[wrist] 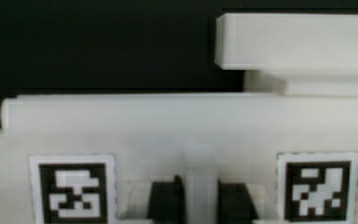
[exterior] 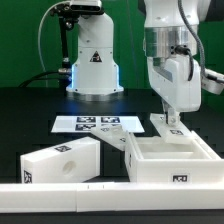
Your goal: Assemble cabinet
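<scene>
Gripper (exterior: 172, 122) low at the far rim of the open cabinet box (exterior: 150, 170). Cabinet block (exterior: 62, 160) lies apart. The claw is pinching.

Black table (exterior: 25, 110) in front of a green backdrop (exterior: 15, 25), under bright, even light.
The backdrop is plain and fills the rear of the exterior view. The table is matte; 1 flat white marker board (exterior: 98, 124) lies near its middle, and 1 long low white rail (exterior: 60, 190) runs along its near edge.
</scene>
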Robot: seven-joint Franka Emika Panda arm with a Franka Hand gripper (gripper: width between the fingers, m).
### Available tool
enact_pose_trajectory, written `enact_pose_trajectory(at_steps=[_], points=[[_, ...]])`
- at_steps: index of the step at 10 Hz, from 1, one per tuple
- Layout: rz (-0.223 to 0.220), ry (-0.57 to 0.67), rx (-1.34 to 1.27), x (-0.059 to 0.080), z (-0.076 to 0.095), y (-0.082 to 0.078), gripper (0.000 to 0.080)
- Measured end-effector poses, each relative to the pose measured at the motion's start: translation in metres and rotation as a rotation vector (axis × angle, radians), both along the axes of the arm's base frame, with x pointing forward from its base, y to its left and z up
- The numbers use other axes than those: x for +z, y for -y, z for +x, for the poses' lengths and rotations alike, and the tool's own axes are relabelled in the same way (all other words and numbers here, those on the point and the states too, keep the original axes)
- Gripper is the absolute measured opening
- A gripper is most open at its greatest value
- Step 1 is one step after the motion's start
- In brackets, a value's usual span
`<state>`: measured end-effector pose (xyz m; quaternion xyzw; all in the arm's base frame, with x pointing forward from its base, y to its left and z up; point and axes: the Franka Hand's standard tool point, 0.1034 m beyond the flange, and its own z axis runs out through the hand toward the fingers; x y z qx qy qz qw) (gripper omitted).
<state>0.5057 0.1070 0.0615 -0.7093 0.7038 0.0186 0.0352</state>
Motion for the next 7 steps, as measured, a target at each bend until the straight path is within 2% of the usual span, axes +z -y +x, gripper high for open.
enact_pose_trajectory(at_steps=[2, 4, 5, 6, 7], points=[[0.0, 0.003, -0.001, 0.0, 0.003, 0.0, 0.0067], [-0.011, 0.043, -0.005, -0.001, 0.037, 0.0, 0.0067], [-0.018, 0.061, -0.018, -0.002, 0.048, 0.001, 0.0067], [-0.022, 0.08, -0.036, 0.0, 0.068, 0.0, 0.0067], [-0.032, 0.098, -0.044, -0.001, 0.077, 0.001, 0.0067]])
